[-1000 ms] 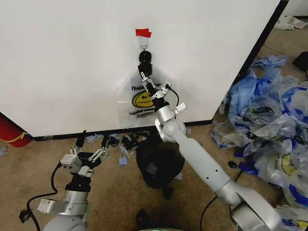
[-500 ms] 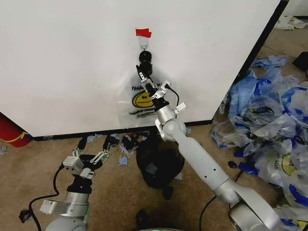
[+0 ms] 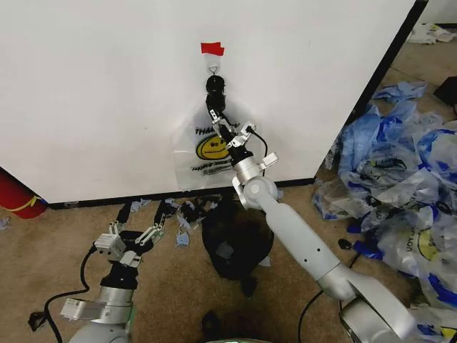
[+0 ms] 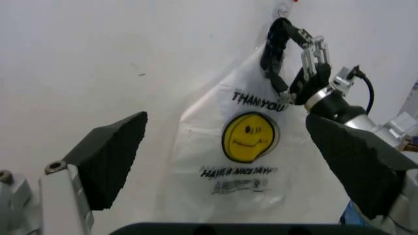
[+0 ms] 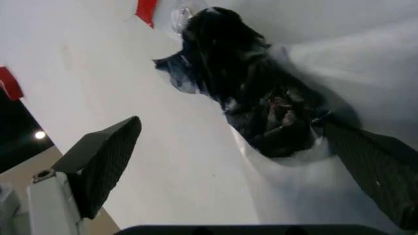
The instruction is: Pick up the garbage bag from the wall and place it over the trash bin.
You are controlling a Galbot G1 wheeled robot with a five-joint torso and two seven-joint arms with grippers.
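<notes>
The garbage bag [image 3: 206, 151] hangs flat on the white wall [image 3: 107, 93], its yellow smiley face and "THANK YOU" print facing out; its dark bunched top [image 3: 215, 89] hangs from a hook under the red tape [image 3: 212, 48]. My right gripper [image 3: 227, 120] is raised to that bunched top, open, with a finger on each side of it [image 5: 248, 98]. The left wrist view shows the bag [image 4: 248, 142] and the right gripper [image 4: 297, 66] beside its top. My left gripper [image 3: 136, 227] stays raised facing the wall, open and holding nothing. Below the bag, under my right arm, stands the black trash bin [image 3: 235, 239].
A heap of bluish plastic bags [image 3: 407, 164] covers the floor to the right. A red cylinder with a yellow band [image 3: 18, 196] stands at the wall's left foot. Small plastic scraps [image 3: 178, 211] lie along the black base strip. Brown floor lies open around the left arm.
My right gripper has stayed at the same height by the bag's top. The left gripper has sunk a little lower and nearer to me. The bag still hangs.
</notes>
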